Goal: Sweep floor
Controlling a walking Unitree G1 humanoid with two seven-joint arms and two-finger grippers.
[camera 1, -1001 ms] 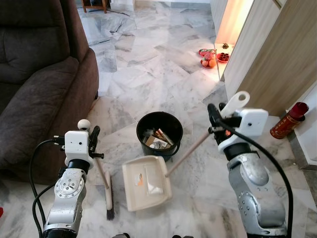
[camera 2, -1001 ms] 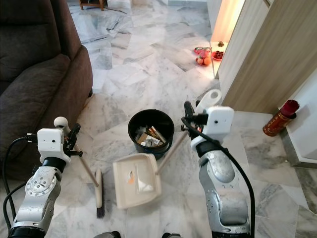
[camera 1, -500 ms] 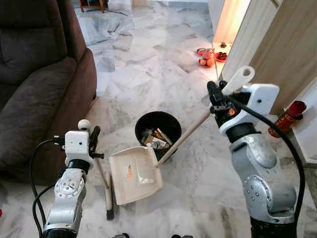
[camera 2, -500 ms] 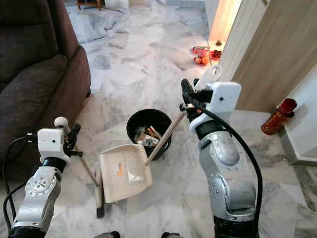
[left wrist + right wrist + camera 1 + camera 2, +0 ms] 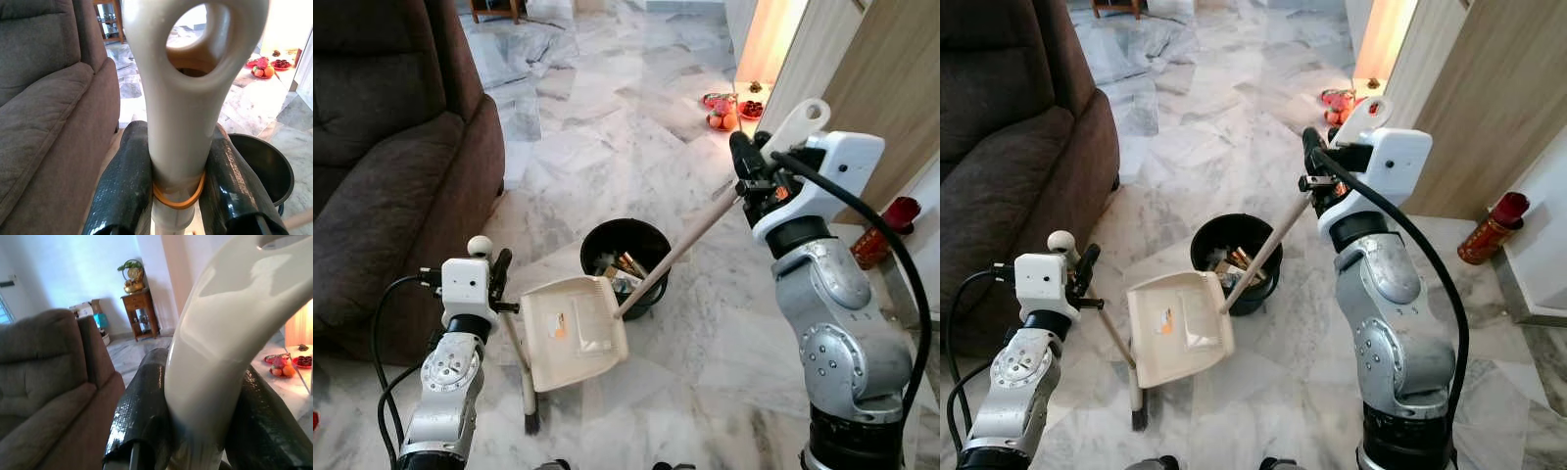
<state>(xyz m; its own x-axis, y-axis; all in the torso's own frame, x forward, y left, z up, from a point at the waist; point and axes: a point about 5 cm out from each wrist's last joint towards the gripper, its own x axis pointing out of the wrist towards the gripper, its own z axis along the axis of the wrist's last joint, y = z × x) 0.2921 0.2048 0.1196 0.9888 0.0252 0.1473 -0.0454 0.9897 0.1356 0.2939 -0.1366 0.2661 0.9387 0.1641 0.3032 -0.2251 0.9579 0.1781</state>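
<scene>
Right gripper (image 5: 751, 174) is clamped tight on the cream top end of the dustpan handle (image 5: 680, 250); in the right wrist view both black fingers (image 5: 139, 418) press against the handle on either side, no gap. Arm is raised, so the long wooden handle slants down to the robot's left. Dustpan (image 5: 573, 331), cream, hangs off the floor and tilted, with its open side turned up toward the camera. It holds an orange scrap and some pale bits. Its upper edge sits just beside the rim of the black bin (image 5: 626, 250), on the bin's near-left side. Bin stands on the marble floor (image 5: 607, 127) and has mixed trash inside.

Left gripper (image 5: 495, 284) is closed on the broom handle (image 5: 183, 122); the left wrist view shows both fingers (image 5: 124, 186) hugging the cream grip just below its hanging loop, with an orange rubber band around the grip there. Broom (image 5: 524, 387) runs down from the gripper, its dark bristle end on the floor, partly hidden behind the dustpan.

Brown sofa (image 5: 382, 166) at the robot's left. Red cylinder (image 5: 884, 233) by the wood-panel wall on the right. Plates of fruit (image 5: 729, 108) lie on the floor farther back.
</scene>
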